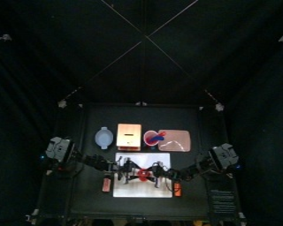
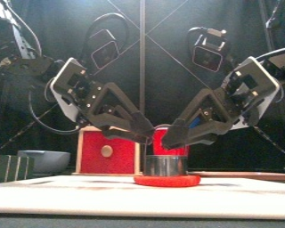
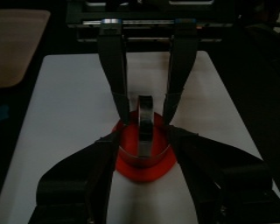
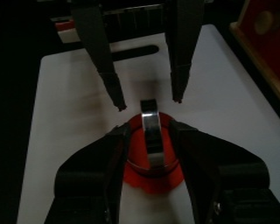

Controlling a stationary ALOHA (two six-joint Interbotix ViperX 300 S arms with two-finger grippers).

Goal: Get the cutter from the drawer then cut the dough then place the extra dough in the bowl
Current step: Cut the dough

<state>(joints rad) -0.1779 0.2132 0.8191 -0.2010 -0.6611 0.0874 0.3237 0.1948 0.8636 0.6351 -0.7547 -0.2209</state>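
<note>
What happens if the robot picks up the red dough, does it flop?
Probably floppy: the red dough lies thin and flat on the white board. It likely won't roll, being a flat disc. It may cling a little, since the metal cutter is standing on it.

No text or labels can be read.

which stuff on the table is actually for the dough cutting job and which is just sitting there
For the job: round metal cutter; red dough under it; white cutting board; wooden box with the red drawer front; blue-grey bowl.

Just lying about: pink tray; red and blue toys in a cup beside it, too small to name.
</note>
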